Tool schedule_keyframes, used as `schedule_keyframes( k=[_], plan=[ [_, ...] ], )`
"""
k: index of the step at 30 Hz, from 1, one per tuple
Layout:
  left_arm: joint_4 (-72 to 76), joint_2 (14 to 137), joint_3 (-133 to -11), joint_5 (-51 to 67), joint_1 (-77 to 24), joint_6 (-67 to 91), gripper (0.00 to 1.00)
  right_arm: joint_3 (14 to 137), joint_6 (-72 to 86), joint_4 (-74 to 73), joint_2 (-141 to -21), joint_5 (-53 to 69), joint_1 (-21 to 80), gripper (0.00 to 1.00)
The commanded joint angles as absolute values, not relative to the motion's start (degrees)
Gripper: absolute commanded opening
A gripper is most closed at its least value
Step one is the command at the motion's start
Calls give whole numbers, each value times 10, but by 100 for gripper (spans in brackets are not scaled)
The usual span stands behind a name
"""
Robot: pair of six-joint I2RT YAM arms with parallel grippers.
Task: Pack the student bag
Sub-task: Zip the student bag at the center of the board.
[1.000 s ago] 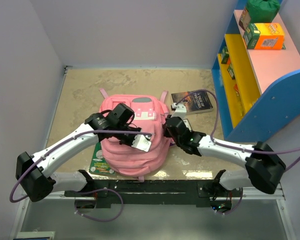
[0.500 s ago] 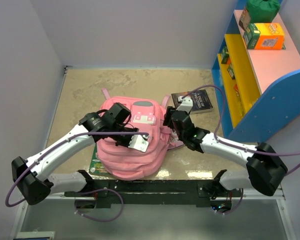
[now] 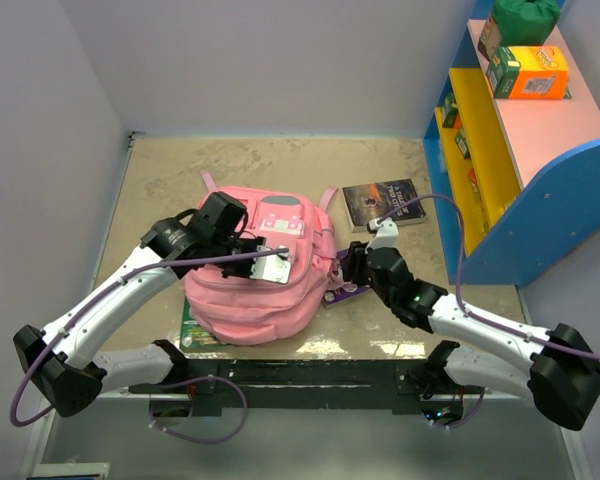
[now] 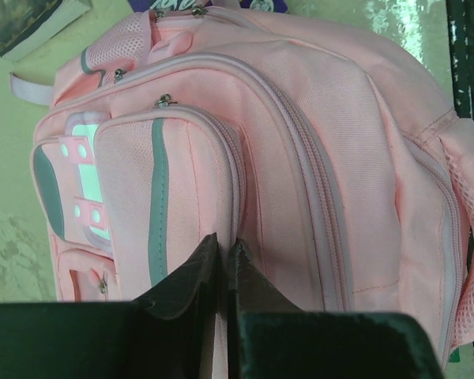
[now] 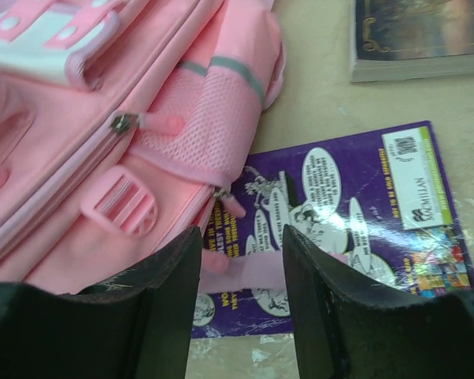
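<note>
From above, the student bag (image 3: 250, 295) lies flat, front pockets up, in the middle of the table (image 3: 170, 170) toward its near edge. It partly covers a green book (image 3: 193, 322) on the near left side. Your left gripper (image 3: 276, 262) sits on top of the front pocket. Your right gripper (image 3: 352, 268) hangs low at the bag's right side, over a purple book (image 3: 346, 293). A dark paperback (image 3: 382, 203) lies farther back toward the right edge.

In the left wrist view, the left gripper (image 4: 225, 249) has its fingers pressed together on the seam where the front pocket (image 4: 182, 181) meets the main body. A thin fold of pink cloth appears to be nipped between them. Expect soft, slack fabric that stretches and lifts before the bag itself moves. A pinch like this will likely tug the cloth rather than carry the bag.

In the right wrist view, the right gripper (image 5: 241, 245) is spread and holding nothing. A loose pink strap end (image 5: 249, 272) lies on the purple book (image 5: 363, 213) below the gap. The mesh side pocket (image 5: 197, 118) looks flimsy. The zip pull (image 5: 125, 122) above it is probably your best hold for opening the bag, though it is small and easy to miss. The plastic buckle (image 5: 118, 201) is stiffer and would slip less. The glossy book cover will likely slide under a finger.
</note>
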State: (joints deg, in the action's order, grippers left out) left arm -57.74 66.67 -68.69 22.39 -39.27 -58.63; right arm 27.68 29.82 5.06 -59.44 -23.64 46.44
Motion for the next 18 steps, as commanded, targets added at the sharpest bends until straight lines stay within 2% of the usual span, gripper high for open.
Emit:
schedule_keyframes(
  k=[1,12,18],
  plan=[
    [-528,649,-711,186,-368,-593,0,265,265,92,-589,-146,465,47],
    [-570,648,-741,197,-335,-628,0,294,201,163,-705,-111,495,46],
    [-595,649,-751,206,-335,-645,0,322,157,174,-749,-144,532,52]
  ],
)
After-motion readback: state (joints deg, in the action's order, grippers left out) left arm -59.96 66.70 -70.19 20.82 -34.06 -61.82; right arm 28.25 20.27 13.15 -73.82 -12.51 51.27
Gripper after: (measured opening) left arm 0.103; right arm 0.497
